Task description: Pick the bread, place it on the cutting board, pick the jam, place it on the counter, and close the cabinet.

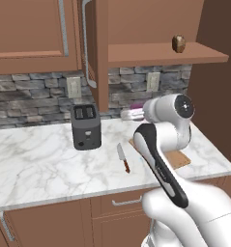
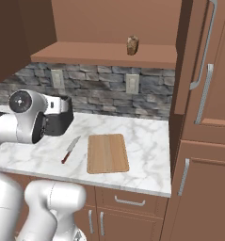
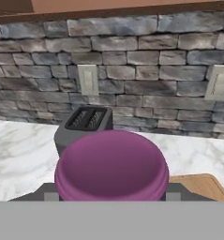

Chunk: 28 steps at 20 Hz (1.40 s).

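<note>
The purple jam [image 3: 112, 166] sits close in front of the hand camera, and my gripper [image 3: 112, 196] is shut on it, its grey fingers [image 3: 49, 193] pressing on both sides. In the left base view the jam [image 1: 130, 113] hangs above the counter [image 1: 35, 154] near the stone back wall, left of my wrist. The bread [image 1: 179, 44] [image 2: 132, 45] stands on the wooden shelf of the cabinet, whose door [image 1: 95, 53] stands open. The cutting board [image 2: 108, 153] [image 1: 180, 159] lies bare on the counter, partly hidden by my arm in the left base view.
A dark toaster [image 1: 85, 126] [image 3: 83, 124] stands on the counter left of the gripper. A red-handled knife [image 1: 122, 157] [image 2: 70, 149] lies between toaster and cutting board. Tall brown cabinets [image 2: 205, 117] close off the right end of the counter.
</note>
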### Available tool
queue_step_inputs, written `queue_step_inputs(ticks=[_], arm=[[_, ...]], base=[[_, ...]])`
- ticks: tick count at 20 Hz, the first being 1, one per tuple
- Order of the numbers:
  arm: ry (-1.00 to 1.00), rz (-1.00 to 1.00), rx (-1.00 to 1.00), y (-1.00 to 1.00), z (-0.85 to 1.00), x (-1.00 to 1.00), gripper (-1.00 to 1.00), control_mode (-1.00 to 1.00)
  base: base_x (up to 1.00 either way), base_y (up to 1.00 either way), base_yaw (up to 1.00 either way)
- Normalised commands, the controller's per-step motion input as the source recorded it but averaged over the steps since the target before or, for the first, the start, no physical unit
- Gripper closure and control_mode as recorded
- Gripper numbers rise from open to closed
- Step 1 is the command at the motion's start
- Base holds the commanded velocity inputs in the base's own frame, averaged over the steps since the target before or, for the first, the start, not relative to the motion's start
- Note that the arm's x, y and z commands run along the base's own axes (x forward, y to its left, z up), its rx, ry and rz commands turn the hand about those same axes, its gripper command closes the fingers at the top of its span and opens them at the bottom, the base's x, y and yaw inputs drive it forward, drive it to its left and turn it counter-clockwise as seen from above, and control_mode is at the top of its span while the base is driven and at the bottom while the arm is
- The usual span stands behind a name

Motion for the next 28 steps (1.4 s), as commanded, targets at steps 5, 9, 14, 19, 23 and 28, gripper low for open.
queue_step_inputs(ticks=[5, 9, 14, 19, 23, 28], arm=[[0.03, 0.05, 0.00, 0.16, -0.20, -0.15, 1.00, -1.00], [0.07, 0.04, 0.00, 0.20, -0.16, -0.17, 1.00, -1.00], [0.08, 0.04, 0.00, 0.22, -0.14, -0.18, 1.00, -1.00], [0.08, 0.03, 0.00, 0.23, -0.15, -0.18, 1.00, -1.00], [0.07, 0.03, 0.00, 0.23, -0.17, -0.14, 1.00, -1.00], [0.03, 0.02, 0.00, 0.25, -0.18, -0.05, 1.00, -1.00]], base=[[0.00, 0.00, 0.00], [0.00, 0.00, 0.00], [0.00, 0.00, 0.00], [0.00, 0.00, 0.00], [0.00, 0.00, 0.00], [0.00, 0.00, 0.00]])
